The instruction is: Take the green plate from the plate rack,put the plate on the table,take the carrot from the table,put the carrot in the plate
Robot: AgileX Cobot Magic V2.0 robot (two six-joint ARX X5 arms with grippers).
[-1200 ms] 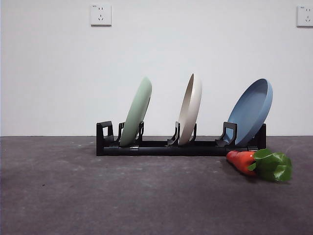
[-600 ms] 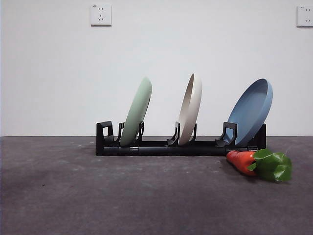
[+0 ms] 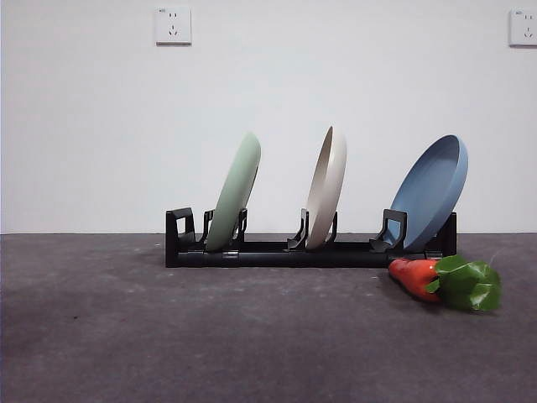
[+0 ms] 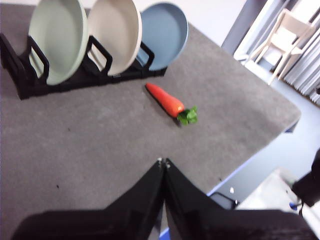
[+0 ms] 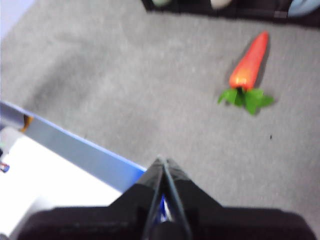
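Observation:
The green plate (image 3: 237,191) stands on edge in the left slot of the black plate rack (image 3: 277,252); it also shows in the left wrist view (image 4: 57,37). The carrot (image 3: 417,277) lies on the grey table (image 3: 210,336) in front of the rack's right end, leafy top to the right; both wrist views show it (image 4: 167,101) (image 5: 248,65). My left gripper (image 4: 164,162) is shut and empty, above the table's near edge, far from rack and carrot. My right gripper (image 5: 162,161) is shut and empty, over the table's edge, apart from the carrot.
A cream-white plate (image 3: 326,186) stands in the rack's middle slot and a blue plate (image 3: 432,191) leans at its right end. The table's edge (image 4: 260,145) drops to the floor. A white chair (image 4: 282,32) stands beyond the table.

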